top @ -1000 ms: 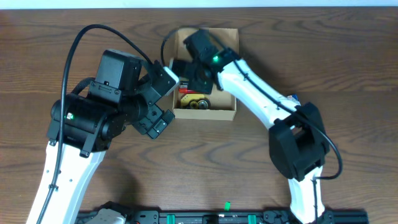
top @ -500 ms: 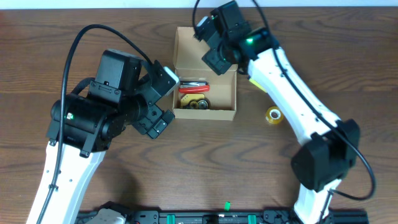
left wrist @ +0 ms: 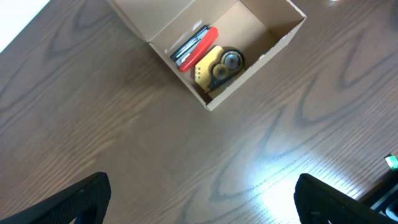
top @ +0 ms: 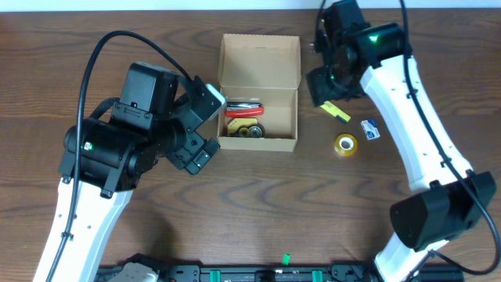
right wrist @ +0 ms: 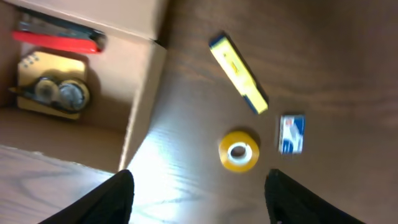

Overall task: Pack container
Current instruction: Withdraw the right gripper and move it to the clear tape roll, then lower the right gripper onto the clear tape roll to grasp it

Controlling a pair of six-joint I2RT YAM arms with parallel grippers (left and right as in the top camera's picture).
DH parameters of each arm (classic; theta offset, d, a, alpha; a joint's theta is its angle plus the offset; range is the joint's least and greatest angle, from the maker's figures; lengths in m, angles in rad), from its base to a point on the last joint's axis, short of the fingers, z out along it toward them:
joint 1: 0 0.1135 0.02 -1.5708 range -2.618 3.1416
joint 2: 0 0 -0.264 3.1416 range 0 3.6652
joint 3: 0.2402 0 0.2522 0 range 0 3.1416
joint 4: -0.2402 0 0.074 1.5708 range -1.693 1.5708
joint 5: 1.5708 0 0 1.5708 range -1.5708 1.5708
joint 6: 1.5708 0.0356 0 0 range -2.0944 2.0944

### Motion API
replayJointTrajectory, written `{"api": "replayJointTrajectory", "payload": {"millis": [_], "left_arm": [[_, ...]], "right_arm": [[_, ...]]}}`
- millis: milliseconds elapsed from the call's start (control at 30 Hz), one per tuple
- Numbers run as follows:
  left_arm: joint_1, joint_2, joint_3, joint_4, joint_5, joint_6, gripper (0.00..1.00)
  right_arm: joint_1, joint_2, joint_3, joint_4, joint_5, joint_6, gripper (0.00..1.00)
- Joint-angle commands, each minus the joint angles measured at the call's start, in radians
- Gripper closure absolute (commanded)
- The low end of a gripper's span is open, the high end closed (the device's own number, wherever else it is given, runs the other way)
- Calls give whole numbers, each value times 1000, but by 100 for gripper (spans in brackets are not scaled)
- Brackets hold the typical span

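- We see the wooden desk (top: 258, 204) under everything.
- The left gripper (left wrist: 202, 186) hangs just left of the container (top: 258, 144), its pincer wide apart and empty.
- The right gripper (right wrist: 198, 186) hangs just right of it — pincer apart, nothing between.
- The container sits by the desk's far edge, midway along, flap open; a red tool (left wrist: 202, 46) and a yellow item (left wrist: 211, 68) lie inside.
- Right of it we find a yellow stick (right wrist: 238, 73), a tape roll (right wrist: 239, 150) and a small blue packet (right wrist: 291, 133).
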Motion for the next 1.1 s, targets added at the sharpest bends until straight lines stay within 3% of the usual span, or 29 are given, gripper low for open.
{"api": "replayJointTrajectory", "payload": {"millis": [0,333,700,900,1067], "left_arm": [[3,-2,30,-3,-3,10,5],[3,-2,30,-3,-3,10,5],[3,-2,30,-3,-3,10,5],[3,-2,30,-3,-3,10,5],[3,-2,30,-3,-3,10,5]], "right_arm": [[-18,-8,-66,-4,6,124,30],[-24,-8,-301,66,6,404,26],[-36,-8,-483,164,37,570,21],[-86,-8,-533,213,63,565,12],[-124,-8,-547,277,63,443,10]]}}
